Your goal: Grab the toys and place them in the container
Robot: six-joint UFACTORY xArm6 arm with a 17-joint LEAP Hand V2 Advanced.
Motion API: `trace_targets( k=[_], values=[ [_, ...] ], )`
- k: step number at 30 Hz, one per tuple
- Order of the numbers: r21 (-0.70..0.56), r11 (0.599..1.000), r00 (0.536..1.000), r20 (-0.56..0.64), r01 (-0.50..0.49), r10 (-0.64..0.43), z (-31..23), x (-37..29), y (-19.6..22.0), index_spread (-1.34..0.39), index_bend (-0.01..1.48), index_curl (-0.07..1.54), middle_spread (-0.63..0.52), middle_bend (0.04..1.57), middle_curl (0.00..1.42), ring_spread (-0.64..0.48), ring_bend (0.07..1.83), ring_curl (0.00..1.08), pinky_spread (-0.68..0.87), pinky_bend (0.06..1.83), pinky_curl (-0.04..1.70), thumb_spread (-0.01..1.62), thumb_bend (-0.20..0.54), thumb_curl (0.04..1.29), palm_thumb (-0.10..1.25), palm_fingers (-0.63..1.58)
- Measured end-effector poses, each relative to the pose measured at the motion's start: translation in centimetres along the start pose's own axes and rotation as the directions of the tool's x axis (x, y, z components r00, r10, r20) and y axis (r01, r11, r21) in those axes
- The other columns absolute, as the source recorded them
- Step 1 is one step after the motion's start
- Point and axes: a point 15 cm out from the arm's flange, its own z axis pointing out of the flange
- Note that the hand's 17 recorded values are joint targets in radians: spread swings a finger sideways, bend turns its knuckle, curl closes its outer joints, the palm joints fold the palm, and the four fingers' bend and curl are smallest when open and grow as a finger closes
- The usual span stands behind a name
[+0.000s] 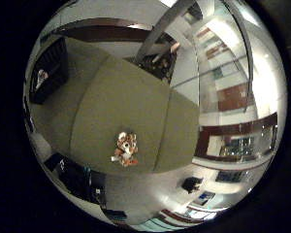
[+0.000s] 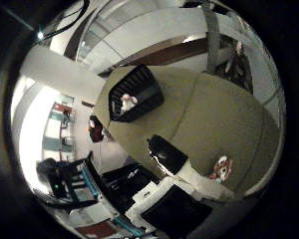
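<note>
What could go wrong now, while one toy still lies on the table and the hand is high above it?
1. The orange and white plush toy lies near the edge of the olive table; a clumsy grasp might push it off.
2. The black container, which already holds a pale toy, stands at the far end, so the carry is long and a loose hold might drop the toy.
3. The hand is far above, so its descent could miss.

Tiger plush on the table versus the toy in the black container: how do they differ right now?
The tiger plush lies out on the olive table, while the pale toy sits inside the black container. The tiger plush is orange and white; the pale toy looks whitish-pink, too small to identify. The tiger plush lies near the table's edge, far from the container at the other end. Both are small soft-looking toys, and the hand touches neither.
</note>
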Motion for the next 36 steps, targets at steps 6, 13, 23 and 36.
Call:
trace_targets(
  k=[6, 13, 23, 36],
  values=[
    [-0.092, 0.983, 0.986, 0.036, -0.159, 0.163, 5.5, 2.4, 5.6, -0.15, 0.16, 0.29, 0.15, 0.22, 0.34, 0.14, 0.33, 0.25, 0.26, 0.48, 0.1, 1.09, -0.023, 0.3, 0.5, 0.22],
    [-0.181, 0.923, 0.934, 0.051, -0.34, 0.354, 9.9, 3.6, 11.0, -0.1, 0.16, 0.29, 0.21, 0.2, 0.33, 0.19, 0.32, 0.25, 0.32, 0.48, 0.1, 1.08, -0.028, 0.29, 0.45, 0.13],
    [-0.225, 0.841, 0.857, 0.05, -0.491, 0.513, 15.2, 6.9, 14.1, -0.05, 0.17, 0.3, 0.25, 0.19, 0.31, 0.23, 0.3, 0.25, 0.34, 0.49, 0.12, 1.07, -0.024, 0.29, 0.43, 0.03],
    [-0.277, 0.777, 0.794, 0.071, -0.566, 0.603, 18.6, 9.8, 17.1, -0.06, 0.17, 0.3, 0.26, 0.19, 0.29, 0.25, 0.28, 0.26, 0.38, 0.5, 0.15, 1.07, -0.024, 0.29, 0.43, -0.01]
  ],
)
